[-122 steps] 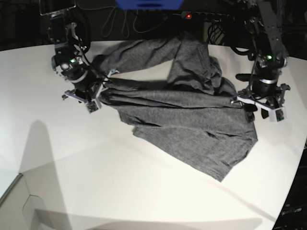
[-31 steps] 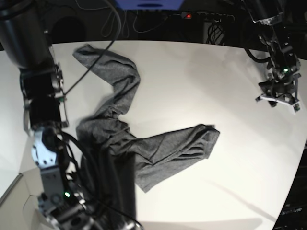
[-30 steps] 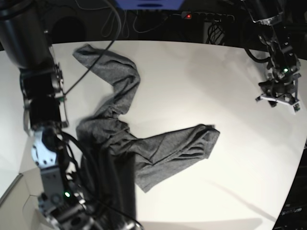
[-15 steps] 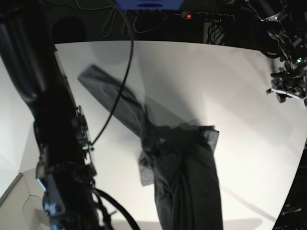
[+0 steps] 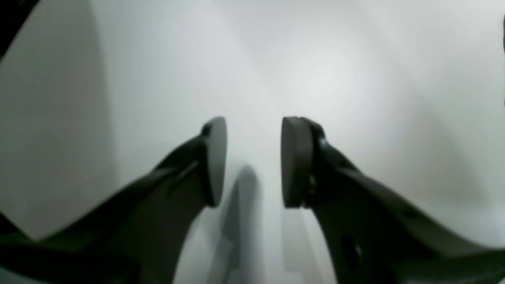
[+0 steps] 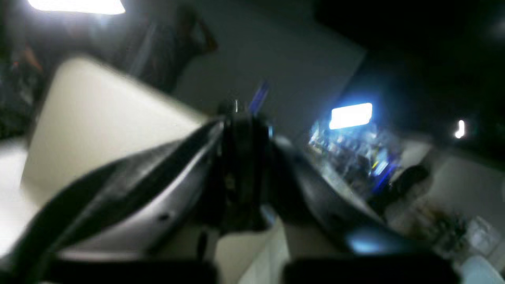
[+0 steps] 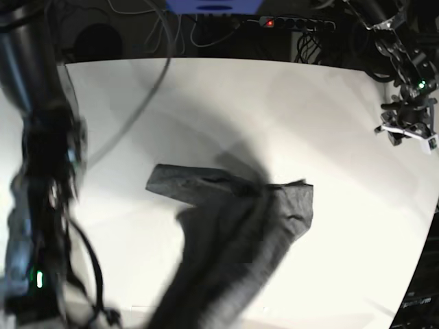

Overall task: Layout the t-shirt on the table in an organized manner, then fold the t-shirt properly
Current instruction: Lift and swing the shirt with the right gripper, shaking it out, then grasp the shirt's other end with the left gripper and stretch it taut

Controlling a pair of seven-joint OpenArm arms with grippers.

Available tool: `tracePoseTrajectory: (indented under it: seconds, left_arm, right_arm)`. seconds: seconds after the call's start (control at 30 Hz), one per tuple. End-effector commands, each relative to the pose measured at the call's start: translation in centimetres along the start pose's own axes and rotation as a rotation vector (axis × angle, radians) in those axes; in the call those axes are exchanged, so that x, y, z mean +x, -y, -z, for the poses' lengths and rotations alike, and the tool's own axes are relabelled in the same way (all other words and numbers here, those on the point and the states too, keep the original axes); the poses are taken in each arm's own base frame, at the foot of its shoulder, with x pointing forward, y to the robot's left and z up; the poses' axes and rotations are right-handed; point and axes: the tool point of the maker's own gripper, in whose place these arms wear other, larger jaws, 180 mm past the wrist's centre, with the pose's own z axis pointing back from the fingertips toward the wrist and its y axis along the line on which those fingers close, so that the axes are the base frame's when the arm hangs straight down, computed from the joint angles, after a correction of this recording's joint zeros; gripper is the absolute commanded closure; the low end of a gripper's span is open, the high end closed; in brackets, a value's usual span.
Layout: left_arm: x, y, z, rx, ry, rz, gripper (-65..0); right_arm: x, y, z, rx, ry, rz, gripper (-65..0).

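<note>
Pinched shut on the right side: fingers of the right gripper (image 6: pixel 241 130) pressed together with no gap, and apparently closed on a dark bunch of the t-shirt (image 7: pixel 233 205), though too blurred at the tips to say it for sure. Judged so from the cloth itself: raised off the table (image 7: pixel 206 96) in one long smeared band, climbing toward the near edge of the base view, presumably up to those fingers, out of frame there. Probably lifted like this to let the weight pull the fabric straight before spreading it flat. Below and beyond the fingers, one end of the shirt resting on the white top, with a sleeve-like strip reaching out away from them.

Standing partly open on the other side: left gripper (image 5: pixel 254 161), pads facing each other with a clear gap and nothing between them, only bare white surface under the tips. No cloth near these fingers at all; well apart from the shirt, across the table. Likely parked out there so as not to catch the swinging fabric.

As for pose: right arm (image 7: pixel 41 157) raised high along the side of the table, wrist turned, fingers pointing about level out into the room and not down. Left arm (image 7: pixel 401 62) drawn back at the far corner, wrist hanging down, fingers aimed at the tabletop, above it and not touching as far as visible.
</note>
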Motion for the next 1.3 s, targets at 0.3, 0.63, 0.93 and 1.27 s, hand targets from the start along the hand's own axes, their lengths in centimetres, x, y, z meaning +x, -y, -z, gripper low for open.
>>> tracePoseTrajectory:
  seconds: [0.3, 0.63, 0.93, 1.27]
  left_arm:
    - [3.1, 0.7, 0.1, -0.016, 0.081, 0.002, -22.5]
    - [6.5, 7.0, 2.0, -0.143, 0.131, 0.029, -22.5]
    - [4.5, 19.4, 1.9, -0.382, 0.091, 0.085, -22.5]
    - [1.1, 24.1, 4.3, -0.466, -0.040, 0.070, -22.5]
  right_arm:
    - [-16.5, -1.2, -11.3, -0.030, -0.301, 0.080, 0.0]
    - [-23.8, 0.5, -19.3, -0.151, -0.533, 0.159, 0.0]
    - [-25.0, -0.7, -21.0, -0.130, -0.584, 0.170, 0.0]
    - [-25.4, -1.4, -21.4, -0.129, -0.603, 0.190, 0.0]
